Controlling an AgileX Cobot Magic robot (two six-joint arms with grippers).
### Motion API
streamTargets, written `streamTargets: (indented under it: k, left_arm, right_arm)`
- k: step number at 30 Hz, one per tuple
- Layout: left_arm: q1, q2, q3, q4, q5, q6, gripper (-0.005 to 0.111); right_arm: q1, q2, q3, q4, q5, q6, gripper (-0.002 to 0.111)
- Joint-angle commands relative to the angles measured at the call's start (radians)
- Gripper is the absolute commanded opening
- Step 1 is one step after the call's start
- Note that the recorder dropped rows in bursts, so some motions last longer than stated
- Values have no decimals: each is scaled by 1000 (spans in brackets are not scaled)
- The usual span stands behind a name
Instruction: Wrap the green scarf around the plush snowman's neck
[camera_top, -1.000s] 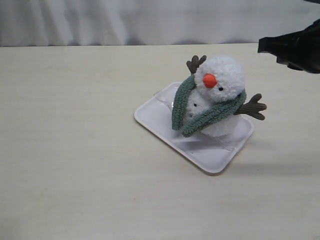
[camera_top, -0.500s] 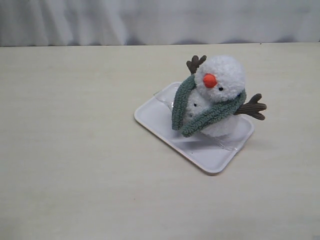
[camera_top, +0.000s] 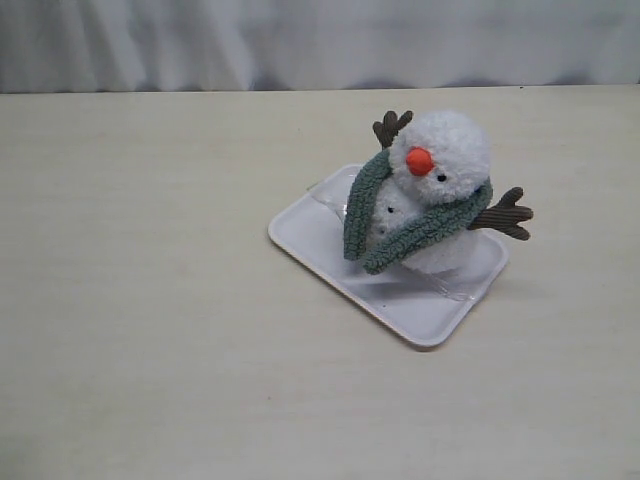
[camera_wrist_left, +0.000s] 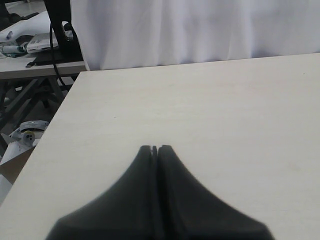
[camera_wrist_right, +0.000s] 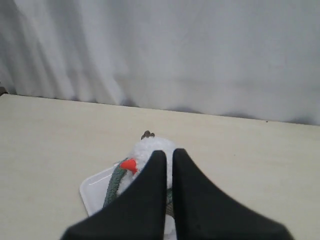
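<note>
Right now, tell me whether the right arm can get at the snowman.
Probably yes. The shut right claw points at the snowman with nothing visible between them, though it would have to open first.

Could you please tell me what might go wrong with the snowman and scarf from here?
The fuzzy grey-green scarf only drapes around the fluffy white plush snowman's neck, both ends hanging loose in front, so it could slip off. The snowman seems to lean on the white tray and might topple.
</note>
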Motion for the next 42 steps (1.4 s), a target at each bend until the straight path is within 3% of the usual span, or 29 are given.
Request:
streamTargets:
  k: [1, 26, 42]
  left_arm:
    - [4, -2, 3, -1, -8, -2, 0]
    - [4, -2, 3, -1, -8, -2, 0]
    - [4, -2, 3, -1, -8, -2, 0]
  right_arm:
    - [1, -90, 4, 24, 5, -76, 4]
    - [1, -523, 4, 24, 26, -72, 4]
    - [1, -524, 2, 26, 28, -72, 4]
